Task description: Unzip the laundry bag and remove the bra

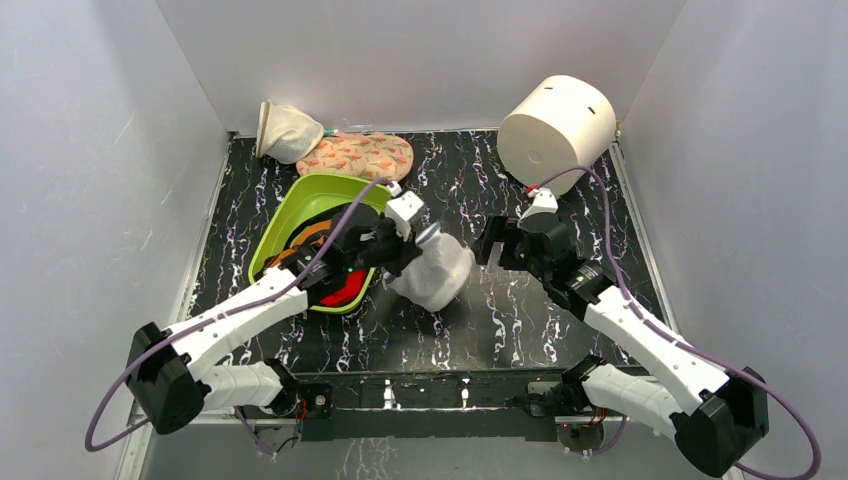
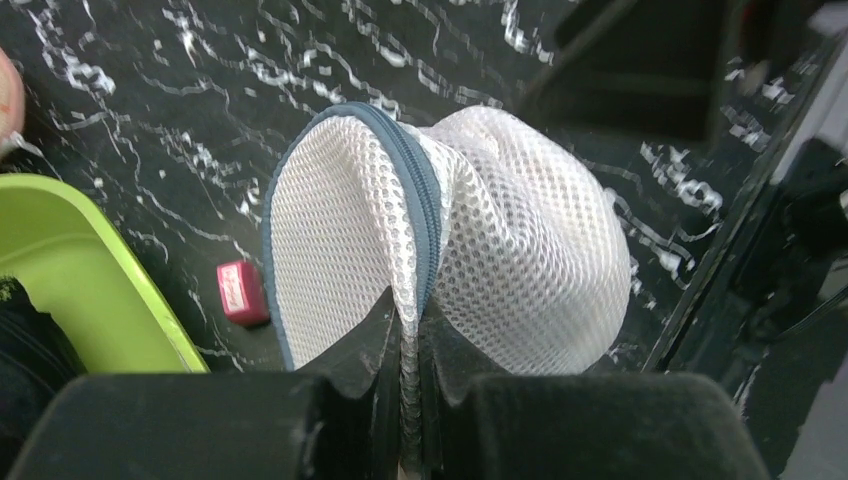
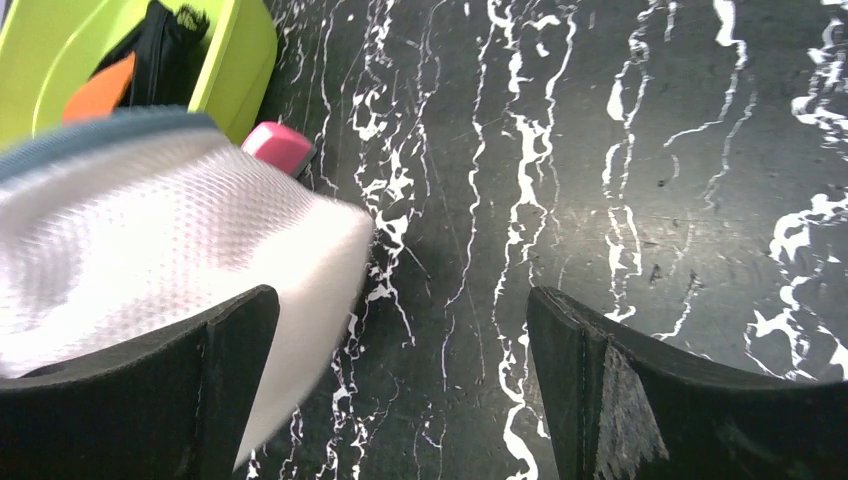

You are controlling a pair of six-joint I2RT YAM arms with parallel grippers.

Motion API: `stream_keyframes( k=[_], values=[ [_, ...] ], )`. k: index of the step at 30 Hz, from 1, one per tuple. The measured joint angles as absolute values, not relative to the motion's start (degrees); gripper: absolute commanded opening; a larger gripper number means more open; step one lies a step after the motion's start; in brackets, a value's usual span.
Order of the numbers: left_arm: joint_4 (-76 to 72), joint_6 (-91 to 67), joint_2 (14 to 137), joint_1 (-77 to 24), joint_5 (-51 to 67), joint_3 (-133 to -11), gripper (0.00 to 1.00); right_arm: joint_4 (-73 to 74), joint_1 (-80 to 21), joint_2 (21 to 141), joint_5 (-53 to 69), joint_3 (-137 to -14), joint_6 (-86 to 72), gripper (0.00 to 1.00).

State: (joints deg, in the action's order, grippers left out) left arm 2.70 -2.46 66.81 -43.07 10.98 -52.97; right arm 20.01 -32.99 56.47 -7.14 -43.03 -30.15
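The round white mesh laundry bag (image 1: 436,272) is held up in the air over the table's middle. Its grey-blue zip line (image 2: 415,190) runs around the rim. My left gripper (image 1: 412,243) is shut on the bag's rim by the zip, and the mesh is pinched between the fingers (image 2: 350,345). The bag (image 2: 520,270) bulges away from them. My right gripper (image 1: 492,243) is open and empty just right of the bag, which is a blur at the left in the right wrist view (image 3: 150,240). The bra is hidden from view.
A lime green bin (image 1: 310,225) holding dark and orange clothes sits left of the bag. A small pink block (image 2: 240,292) lies on the table between bin and bag. A big white cylinder (image 1: 556,120) stands back right. A cream mesh pouch (image 1: 285,132) and a patterned pad (image 1: 358,155) lie at the back.
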Motion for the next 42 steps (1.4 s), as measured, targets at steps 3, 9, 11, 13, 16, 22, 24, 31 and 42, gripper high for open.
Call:
stream_keyframes(
  k=[3,9,11,13,16,22,24,31,42],
  values=[
    [5.21,-1.02,69.23,-46.26,6.55,-53.67,0.0,21.71,-32.49,54.83,-8.8,-43.77,-30.55,0.95],
    [11.16,-0.6,72.44,-50.02,-7.33,-57.47,0.0,23.0,-32.45,56.9,-5.1,-45.34,-30.74,0.95],
    [15.07,-1.54,74.41,-51.86,-13.06,-61.58,0.0,22.96,-32.47,58.33,-1.67,-45.34,-31.07,0.93],
    [19.77,-3.75,77.84,-54.35,-19.55,-67.94,0.0,22.24,-32.47,60.6,4.01,-45.19,-32.01,0.93],
    [25.36,-9.74,82.76,-57.45,-26.41,-75.94,0.0,16.99,-32.47,62.33,11.55,-42.09,-34.7,0.93],
    [36.29,-23.05,94.54,-60.77,-32.27,-83.0,0.14,10.94,-32.45,62.39,16.21,-33.39,-39.83,0.93],
    [39.46,-26.41,101.97,-61.87,-33.19,-87.46,0.3,11.53,-32.34,62.46,14.92,-33.08,-40.18,0.93],
    [38.15,-29.98,102.98,-62.02,-30.7,-85.43,0.94,16.38,-30.52,60.31,9.08,-33.01,-38.76,0.93],
    [22.57,-15.27,64.23,-64.18,-14.83,-65.87,0.98,19.57,-29.12,56.18,5.06,-33.15,-36.47,0.94]
  ],
)
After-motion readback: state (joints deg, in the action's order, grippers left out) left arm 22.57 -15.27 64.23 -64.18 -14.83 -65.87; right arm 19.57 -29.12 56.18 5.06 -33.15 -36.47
